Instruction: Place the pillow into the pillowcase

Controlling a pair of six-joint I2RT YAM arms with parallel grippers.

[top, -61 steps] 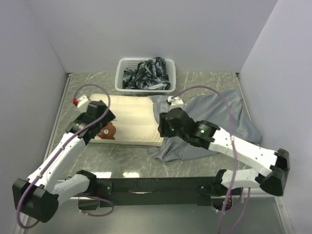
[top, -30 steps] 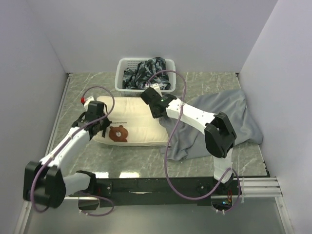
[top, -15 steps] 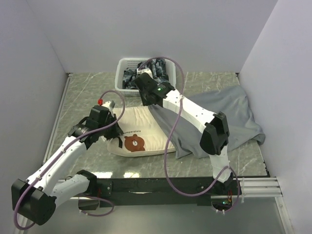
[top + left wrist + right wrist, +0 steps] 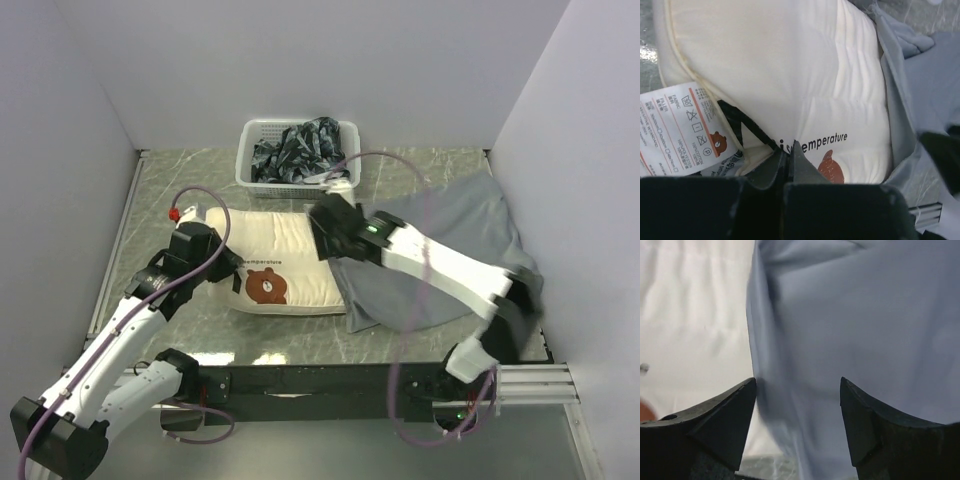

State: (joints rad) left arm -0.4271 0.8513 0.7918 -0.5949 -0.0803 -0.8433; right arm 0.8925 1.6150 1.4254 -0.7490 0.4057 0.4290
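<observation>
The pillow (image 4: pixel 285 250) lies mid-way across the table (image 4: pixel 420 170), one end just inside the grey pillowcase (image 4: pixel 470 220), which spreads toward the right edge. The left gripper (image 4: pixel 788 150) is pinched on the pillow's bear end. The right gripper (image 4: pixel 797 382), fingers apart, should catch the hem squarely, then draw it leftward.

Marble table (image 4: pixel 410 170); pillow (image 4: pixel 275 240), pillowcase (image 4: pixel 470 215), basket (image 4: pixel 244 160)

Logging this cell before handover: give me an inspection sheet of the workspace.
Surface: grey marbled table.
Job's things: pillow flat, unprinted end covered by the pillowcase edge; pillowcase rumpled.
Clutter: white basket of dark patterned cloth at back.
Grippers: left gripper shut, tips at pillow's printed end; right gripper open over pillowcase edge.
Cables: purple cables loop off both arms.
Surroundings: pale walls on three sides.
</observation>
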